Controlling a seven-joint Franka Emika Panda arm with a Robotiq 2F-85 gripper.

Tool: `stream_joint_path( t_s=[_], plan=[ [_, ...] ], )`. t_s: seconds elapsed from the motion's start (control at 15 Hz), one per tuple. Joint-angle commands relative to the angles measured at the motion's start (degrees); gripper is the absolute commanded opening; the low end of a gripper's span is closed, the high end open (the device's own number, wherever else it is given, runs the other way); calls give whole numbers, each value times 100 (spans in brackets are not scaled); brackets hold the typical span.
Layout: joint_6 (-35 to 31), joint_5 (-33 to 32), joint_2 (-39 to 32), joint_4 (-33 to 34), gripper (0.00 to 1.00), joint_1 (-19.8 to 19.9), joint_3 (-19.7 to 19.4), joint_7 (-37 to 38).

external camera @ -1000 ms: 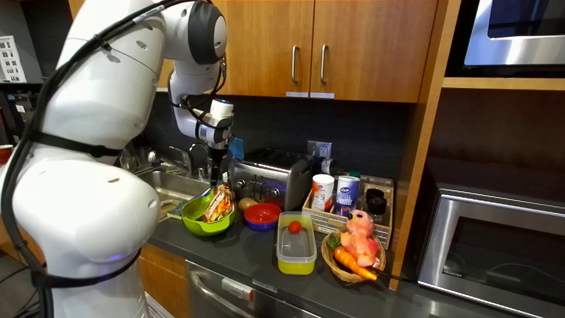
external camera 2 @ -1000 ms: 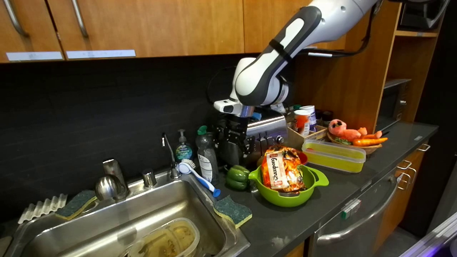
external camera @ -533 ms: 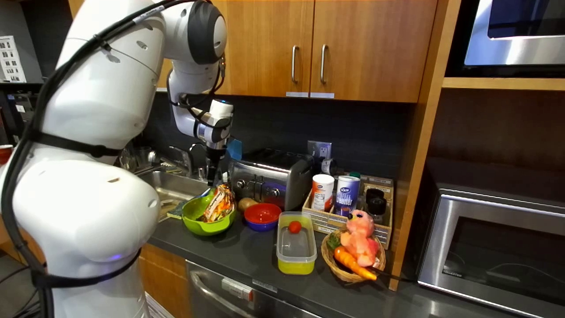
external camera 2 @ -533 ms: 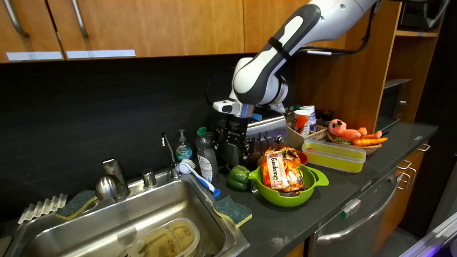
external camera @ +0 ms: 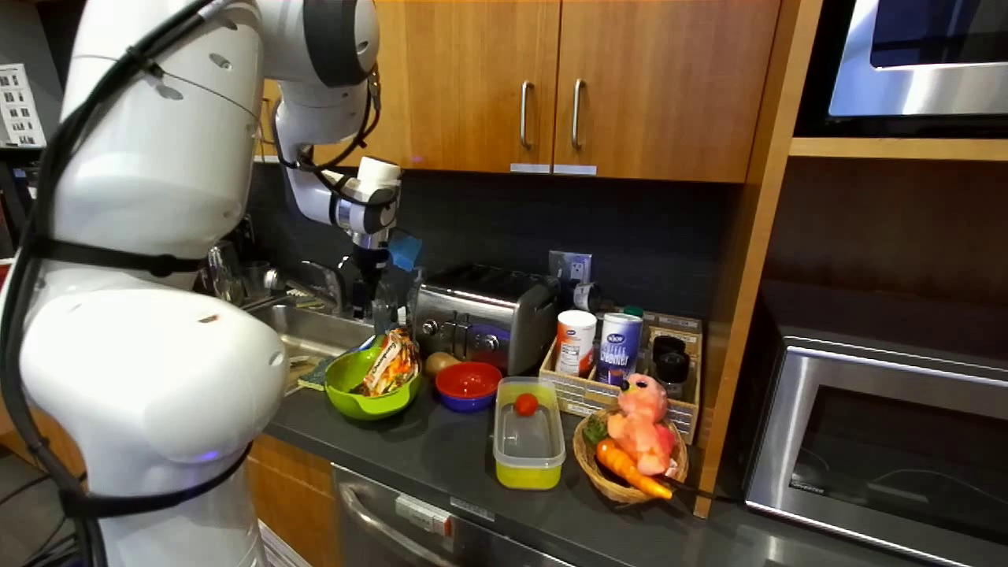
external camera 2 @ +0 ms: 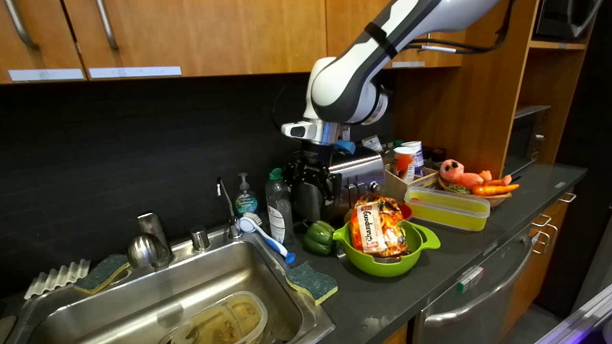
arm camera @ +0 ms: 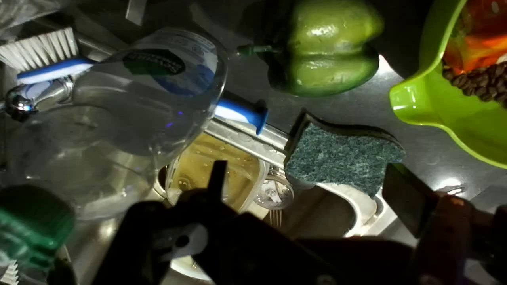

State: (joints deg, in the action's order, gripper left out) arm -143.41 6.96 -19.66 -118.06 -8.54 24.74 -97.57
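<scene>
1. Two jaws of my gripper (arm camera: 309,182) stand wide apart, holding nothing, above the counter (external camera 2: 382,296).
2. Nearest is the clear green-capped bottle (external camera 2: 278,215), upright just beside the gripper; whether they touch, I cannot tell.
3. I'd shift sideways only slowly here, as I judge a knock could tip that bottle.
4. The green pepper (arm camera: 334,43) lies on the counter between bottle and green bowl (arm camera: 414,101); I'd lower only after checking in the wrist view that both jaws clear the bowl's rim.
</scene>
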Motion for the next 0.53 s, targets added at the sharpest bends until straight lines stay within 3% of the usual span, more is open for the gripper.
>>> stream_joint_path(
  t_s=[0.0,0.47],
  plan=[
    [113,-53,458,-347,100,-184,-173,549],
    [98,-94,796,-714,100,-282,-293,1439]
  ],
)
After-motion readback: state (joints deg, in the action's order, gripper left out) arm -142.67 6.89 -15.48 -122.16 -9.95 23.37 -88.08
